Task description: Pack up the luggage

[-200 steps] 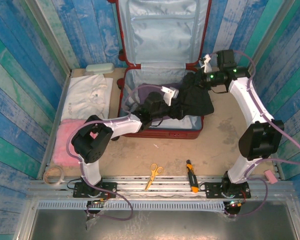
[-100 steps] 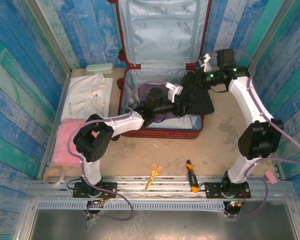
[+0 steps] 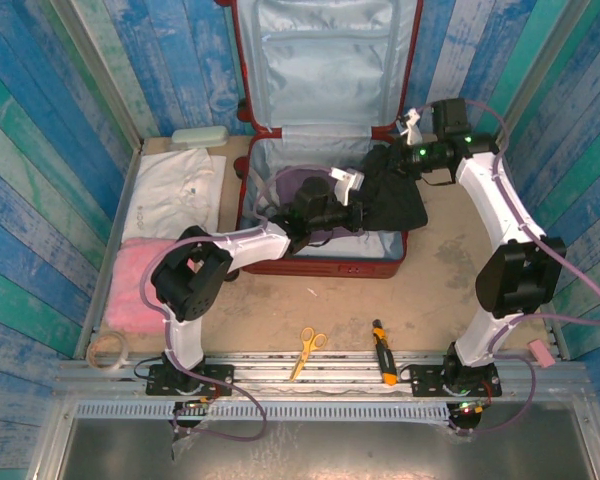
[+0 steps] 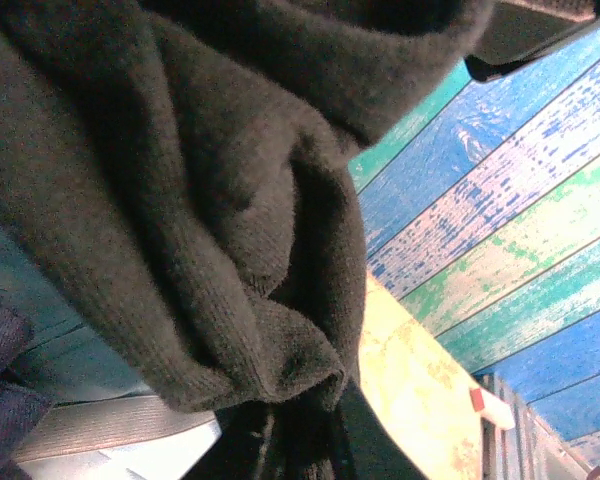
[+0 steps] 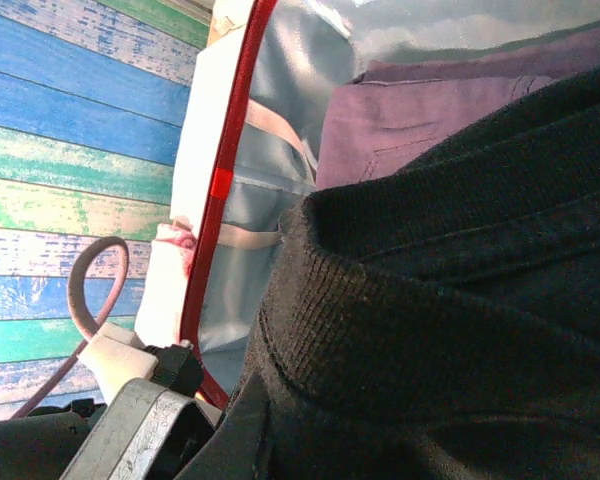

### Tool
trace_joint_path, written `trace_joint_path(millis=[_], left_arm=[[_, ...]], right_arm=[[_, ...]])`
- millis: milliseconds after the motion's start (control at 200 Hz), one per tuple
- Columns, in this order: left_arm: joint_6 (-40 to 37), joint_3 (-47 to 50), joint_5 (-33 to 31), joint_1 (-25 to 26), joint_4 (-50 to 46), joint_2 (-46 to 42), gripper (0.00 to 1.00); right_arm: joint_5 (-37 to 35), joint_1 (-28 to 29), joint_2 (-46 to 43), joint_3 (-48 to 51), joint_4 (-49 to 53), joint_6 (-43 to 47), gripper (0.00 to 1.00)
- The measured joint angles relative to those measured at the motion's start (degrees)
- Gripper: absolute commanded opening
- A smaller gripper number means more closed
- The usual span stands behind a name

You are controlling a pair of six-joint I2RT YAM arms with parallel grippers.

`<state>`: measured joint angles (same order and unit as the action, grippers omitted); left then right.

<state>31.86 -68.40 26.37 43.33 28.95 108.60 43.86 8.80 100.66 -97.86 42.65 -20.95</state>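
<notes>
The luggage (image 3: 320, 268), a dark-red hard-shell suitcase, lies open with its grey-blue lined lid (image 3: 325, 60) leaning on the back wall. A black knit garment (image 3: 395, 195) is heaped in its right half and hangs over the right rim. A purple garment (image 3: 298, 185) lies under it on the left. My left gripper (image 3: 360, 207) is shut on the black garment's near-left part, where the cloth (image 4: 180, 200) bunches into the jaws. My right gripper (image 3: 396, 160) is shut on its far edge (image 5: 460, 330), beside the purple garment (image 5: 410, 110) and the red rim (image 5: 220, 180).
Left of the case lie a folded white shirt (image 3: 175, 195), a pink cloth (image 3: 130, 285), a mint case (image 3: 198, 137) and a tape roll (image 3: 107, 350). Yellow scissors (image 3: 305, 350) and an orange-black screwdriver (image 3: 383, 365) rest near the front rail. Blue plank walls close both sides.
My left gripper has closed on the black garment, hardly moving from its place. The right arm has hardly moved.
</notes>
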Motion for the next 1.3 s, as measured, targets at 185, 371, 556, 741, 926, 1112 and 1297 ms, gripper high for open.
trace_joint_path(millis=[185, 371, 556, 741, 926, 1112, 1297], left_arm=[[-1.9, 0.4, -1.3, 0.0, -1.9, -0.2, 0.00], [-6.5, 3.0, -4.9, -0.3, -7.3, -3.6, 0.00], [-10.1, 7.5, -8.7, -1.6, -11.6, -9.8, 0.00], [-11.8, 12.5, -9.8, -5.7, -13.0, -11.8, 0.00], [-13.9, 14.3, -10.1, -8.1, -14.5, -11.8, 0.00], [-15.4, 15.9, -11.6, -10.8, -14.6, -11.8, 0.00], [-16.8, 18.1, -12.9, -14.1, -16.6, -13.7, 0.00]], right_arm=[[-0.4, 1.8, 1.3, -1.2, 1.1, 1.0, 0.01], [-0.8, 4.7, 5.3, -4.3, 2.1, 1.3, 0.01], [-0.1, 6.8, 11.0, -8.4, 1.4, 0.8, 0.00], [0.1, 8.3, 17.3, -10.4, -2.4, -1.6, 0.01], [0.8, 10.3, 23.1, -13.2, -5.3, -4.7, 0.01], [1.3, 12.2, 28.0, -19.5, -6.1, -7.0, 0.01], [2.3, 13.8, 31.4, -22.9, -7.9, -8.8, 0.01]])
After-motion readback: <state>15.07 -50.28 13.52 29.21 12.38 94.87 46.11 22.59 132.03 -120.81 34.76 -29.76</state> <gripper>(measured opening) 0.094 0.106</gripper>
